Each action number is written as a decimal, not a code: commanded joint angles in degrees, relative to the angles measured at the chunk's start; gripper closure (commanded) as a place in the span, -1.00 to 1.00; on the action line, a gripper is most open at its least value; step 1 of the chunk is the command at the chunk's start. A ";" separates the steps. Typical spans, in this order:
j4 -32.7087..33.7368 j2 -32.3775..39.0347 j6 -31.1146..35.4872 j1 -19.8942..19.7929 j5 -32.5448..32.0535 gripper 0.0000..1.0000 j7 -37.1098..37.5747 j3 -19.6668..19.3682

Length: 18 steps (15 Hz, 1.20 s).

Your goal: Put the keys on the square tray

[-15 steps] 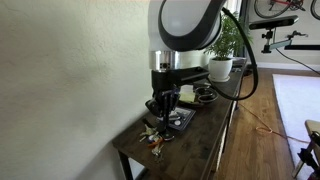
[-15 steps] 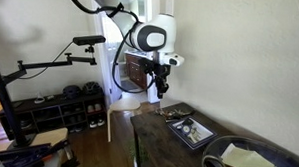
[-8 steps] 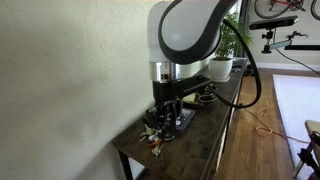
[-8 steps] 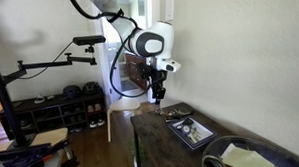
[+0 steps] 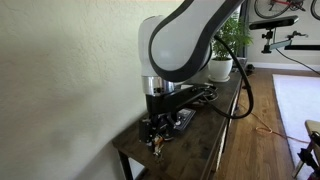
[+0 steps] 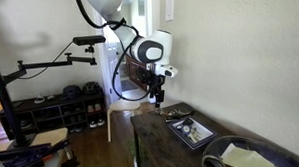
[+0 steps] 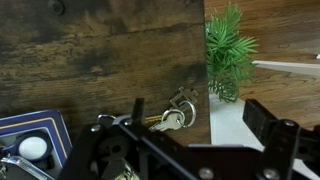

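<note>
The keys, a small silvery bunch with one brass key, lie on the dark wooden table near its edge. My gripper hangs over them, open, with the bunch between its fingers and closer to the left finger; nothing is held. A corner of the square tray, dark with a blue rim, shows at the lower left, apart from the keys. In both exterior views the gripper is low over the table's end, the keys just beneath it and the tray further along the table.
A potted plant stands beyond the table. A small dark bowl and a round dark bowl with light papers in it sit past the tray. The wall runs along one side of the table; its edge drops to the floor beside the keys.
The arm has swung down and along the table, away from the tray and toward the table's end, bringing the gripper lower over the keys.
</note>
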 commanded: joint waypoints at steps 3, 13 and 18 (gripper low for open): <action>5.42 4.91 -0.62 1.62 -1.77 -1.00 1.74 -1.26; 11.73 11.22 -1.92 1.57 -2.65 -1.00 1.97 -2.70; 11.98 11.72 -2.63 1.25 -2.05 -0.05 1.95 -2.49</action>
